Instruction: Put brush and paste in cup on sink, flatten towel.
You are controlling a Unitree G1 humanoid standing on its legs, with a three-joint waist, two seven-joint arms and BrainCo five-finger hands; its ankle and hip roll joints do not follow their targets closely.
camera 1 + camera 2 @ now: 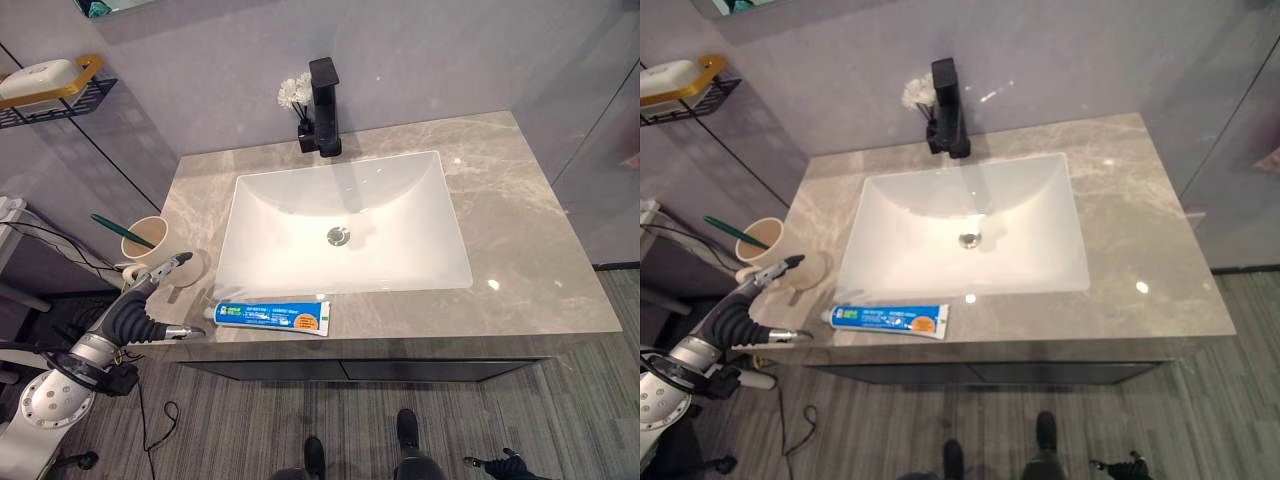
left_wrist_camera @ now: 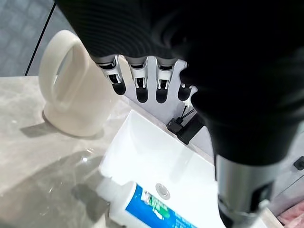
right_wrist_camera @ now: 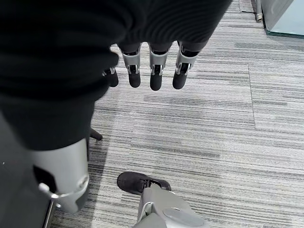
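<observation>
A beige handled cup (image 1: 146, 241) stands on the left end of the stone counter (image 1: 520, 230), with a green toothbrush (image 1: 121, 228) leaning out of it. A blue and white toothpaste tube (image 1: 272, 317) lies flat along the counter's front edge, in front of the basin. My left hand (image 1: 142, 308) hovers at the counter's front left corner, between cup and tube, fingers spread and holding nothing. In the left wrist view its fingers (image 2: 142, 88) show to the right of the cup (image 2: 71, 90), with the tube's cap end (image 2: 142, 209) lower in the picture. My right hand (image 3: 156, 71) hangs low over the floor, fingers straight.
A white rectangular basin (image 1: 340, 225) fills the middle of the counter. A black faucet (image 1: 325, 105) and a small vase of white flowers (image 1: 295, 94) stand behind it. A wire wall shelf with a soap bar (image 1: 40, 82) hangs at far left.
</observation>
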